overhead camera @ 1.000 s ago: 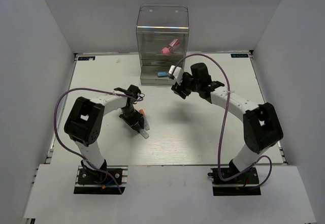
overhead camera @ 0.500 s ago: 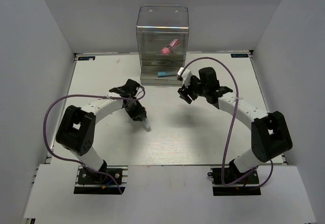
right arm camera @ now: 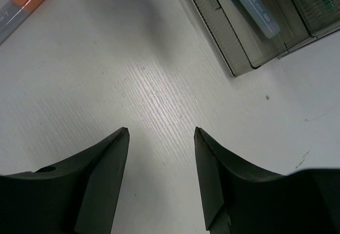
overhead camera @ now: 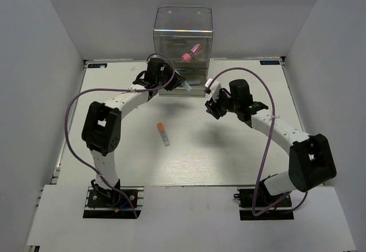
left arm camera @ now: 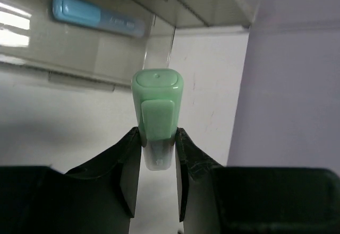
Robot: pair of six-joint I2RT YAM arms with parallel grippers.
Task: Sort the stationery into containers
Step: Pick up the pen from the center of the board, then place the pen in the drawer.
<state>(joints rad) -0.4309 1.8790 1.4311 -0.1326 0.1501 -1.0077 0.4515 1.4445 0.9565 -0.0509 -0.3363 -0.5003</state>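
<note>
Top external view is showing the left arm stretching far across the worktop (overhead camera: 114, 149), its elbow bending out to the left and its wrist reaching the front of the transparent box (overhead camera: 183, 35). The left pincer (left arm camera: 158, 149) is clamping a green-capped marker (left arm camera: 157, 104) by its cap, with the clear barrel pointing away, just in front of the box's low drawer (right arm camera: 234, 37). Whether the marker is touching the drawer I cannot tell. An orange-capped marker (overhead camera: 163, 133) is lying loose on the worktop, nearer than the box and between the two arms. A blue-capped marker (right arm camera: 251, 6) is lying inside the low drawer, and a pink-and-red piece (overhead camera: 190, 52) is sitting higher up in the box. At the right, the right arm is arching in from its base, and its right pincer (right arm camera: 161, 133) is hovering spread apart over bare worktop near the box's right front corner, gripping nothing.
</note>
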